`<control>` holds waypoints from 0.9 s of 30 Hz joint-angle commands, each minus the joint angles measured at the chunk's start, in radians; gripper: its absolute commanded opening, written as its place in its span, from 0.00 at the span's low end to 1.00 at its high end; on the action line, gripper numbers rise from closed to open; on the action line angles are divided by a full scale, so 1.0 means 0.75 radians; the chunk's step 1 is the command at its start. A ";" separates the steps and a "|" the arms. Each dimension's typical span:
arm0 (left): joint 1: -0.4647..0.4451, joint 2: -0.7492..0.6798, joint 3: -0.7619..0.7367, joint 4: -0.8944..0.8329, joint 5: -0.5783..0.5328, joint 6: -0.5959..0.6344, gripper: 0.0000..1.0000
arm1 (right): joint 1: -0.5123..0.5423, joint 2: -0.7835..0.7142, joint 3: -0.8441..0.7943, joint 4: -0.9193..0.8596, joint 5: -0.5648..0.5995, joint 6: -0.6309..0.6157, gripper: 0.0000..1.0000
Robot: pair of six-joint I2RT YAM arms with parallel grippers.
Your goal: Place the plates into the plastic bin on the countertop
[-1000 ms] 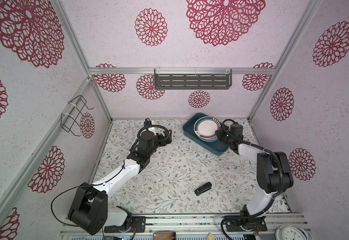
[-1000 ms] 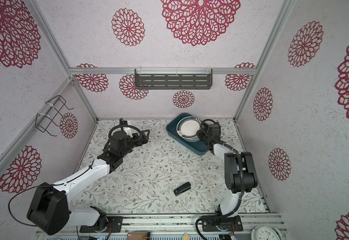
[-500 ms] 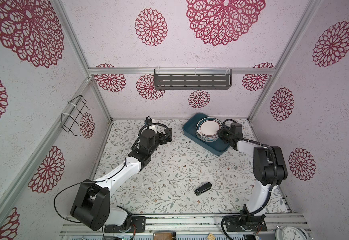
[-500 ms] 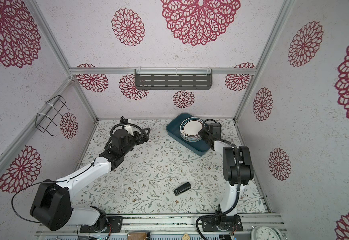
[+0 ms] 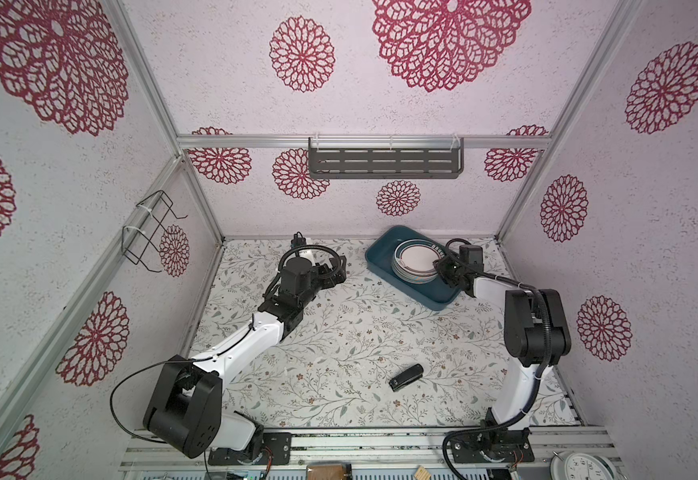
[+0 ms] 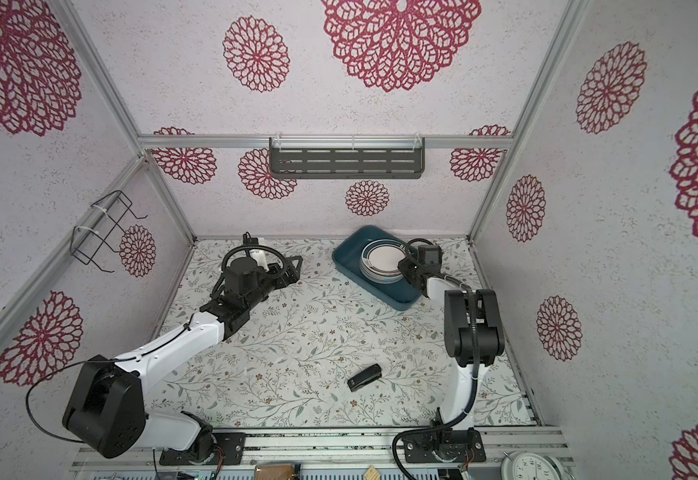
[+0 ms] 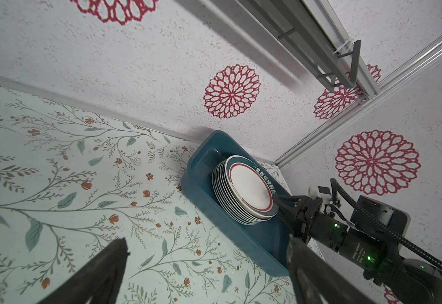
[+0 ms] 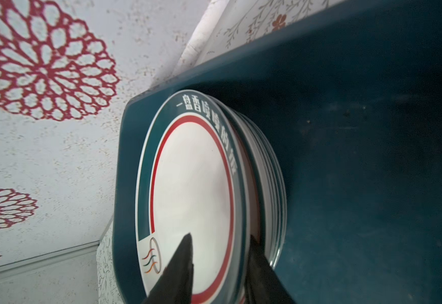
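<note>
**Stacking seemingly near its end: the plates point(image 5: 415, 264) lie in the plastic bin point(image 5: 380, 249), with the right gripper point(image 8: 219, 237) at the top rim**

Starting at the left of both top views, the left gripper point(image 5: 339, 270) hovers over the countertop point(image 5: 359, 340). Its jaws are spread wide, with nothing between them. Toward the front middle lies a small black object point(image 5: 406, 377), possibly a stapler, well apart from everything else.

Further right, near the back corner, the plastic bin sits at an angle on the countertop. Inside it the plates lie flat in one neat stack, close to the long wall on the right arm's side. Bare bin floor shows at either end. The top plate point(image 8: 193, 184) has a dark teal lettered rim and a thin red ring. No other plate shows on the countertop.

At the far right, the right gripper straddles the top plate's rim with its jaws partly parted. One finger is over the white face and one is under the lip. Whether either pad presses the plate cannot be told.

The plates look like glazed ceramic: rigid, fairly heavy for their size and slick. They would likely chip or crack if dropped or knocked together. The best hold is probably the overhanging rim, pinched above and below, one plate at a time and set down gently.
</note>
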 commanded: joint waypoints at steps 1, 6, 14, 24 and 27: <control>-0.005 -0.021 0.030 -0.027 0.028 0.006 0.97 | -0.001 -0.052 0.044 -0.088 0.056 -0.070 0.42; -0.005 -0.026 0.024 -0.021 0.050 -0.003 0.97 | 0.013 -0.121 0.049 -0.194 0.099 -0.152 0.64; -0.002 -0.071 0.003 -0.055 0.002 0.040 0.97 | 0.039 -0.282 0.010 -0.299 0.155 -0.306 0.88; 0.143 -0.172 -0.034 -0.143 -0.032 0.173 0.97 | 0.044 -0.604 -0.221 -0.317 0.402 -0.515 0.99; 0.237 -0.212 -0.080 -0.154 -0.079 0.207 0.97 | 0.045 -0.721 -0.329 -0.302 0.543 -0.587 0.99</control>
